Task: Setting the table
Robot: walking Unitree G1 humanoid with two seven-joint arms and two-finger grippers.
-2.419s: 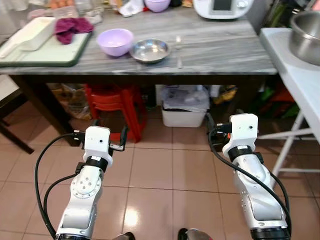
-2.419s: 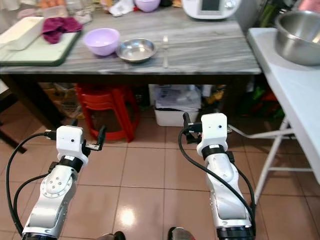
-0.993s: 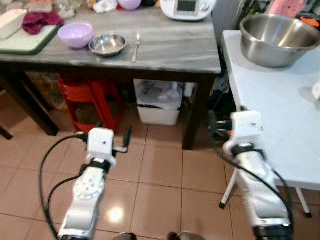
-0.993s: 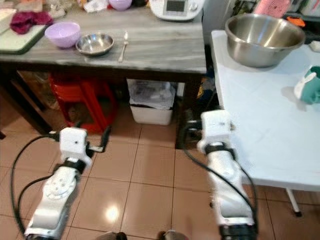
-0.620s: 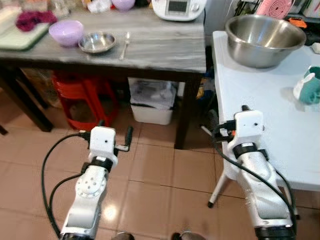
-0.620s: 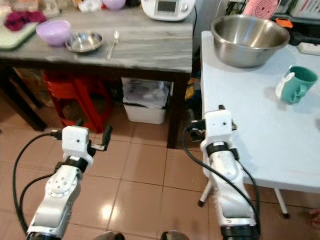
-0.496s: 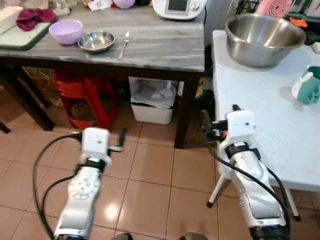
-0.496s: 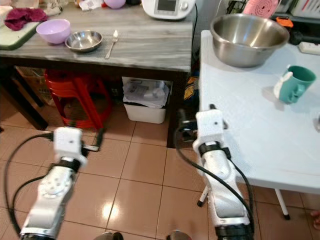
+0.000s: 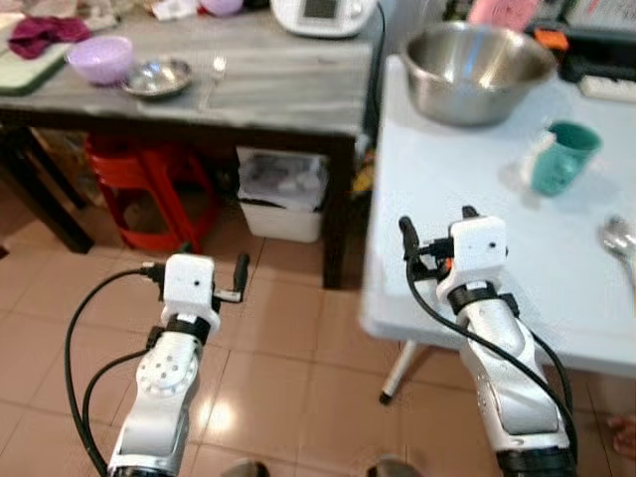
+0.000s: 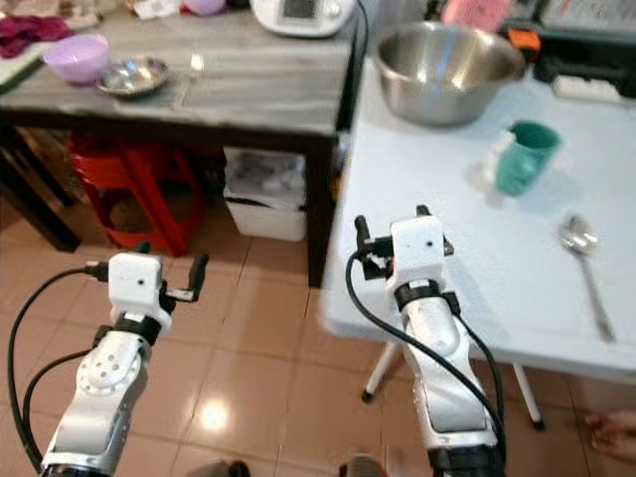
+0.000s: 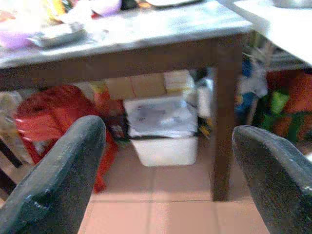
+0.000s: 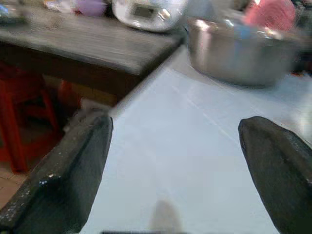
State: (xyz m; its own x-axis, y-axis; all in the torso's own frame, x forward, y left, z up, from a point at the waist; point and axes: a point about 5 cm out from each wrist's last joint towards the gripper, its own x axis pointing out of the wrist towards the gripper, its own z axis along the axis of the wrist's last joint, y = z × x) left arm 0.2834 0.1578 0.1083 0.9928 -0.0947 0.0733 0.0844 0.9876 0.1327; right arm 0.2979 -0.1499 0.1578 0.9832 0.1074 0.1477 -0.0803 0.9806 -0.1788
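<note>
**Robot faced the white worktop with both pincers empty**

The table things lay in two groups, which seemed to be why the robot stood between them. A lilac plastic bowl (image 9: 98, 58), a small steel dish (image 9: 157, 78) and a metal fork (image 9: 211, 79) sat near each other on the grey marble worktop (image 9: 268, 84). A big steel mixing bowl (image 9: 475, 68), a teal mug (image 9: 560, 157) and a metal spoon (image 10: 584, 263) sat well apart on the white worktop (image 10: 467, 248), probably the place to be set.

The right pincer (image 10: 390, 231) hovered over the near edge of the white worktop, fingers (image 12: 73, 170) spread wide and holding nothing. The left pincer (image 9: 213, 274) hung above the tiled floor (image 9: 288, 328), forearm pointing forward, also spread open and empty.
</note>
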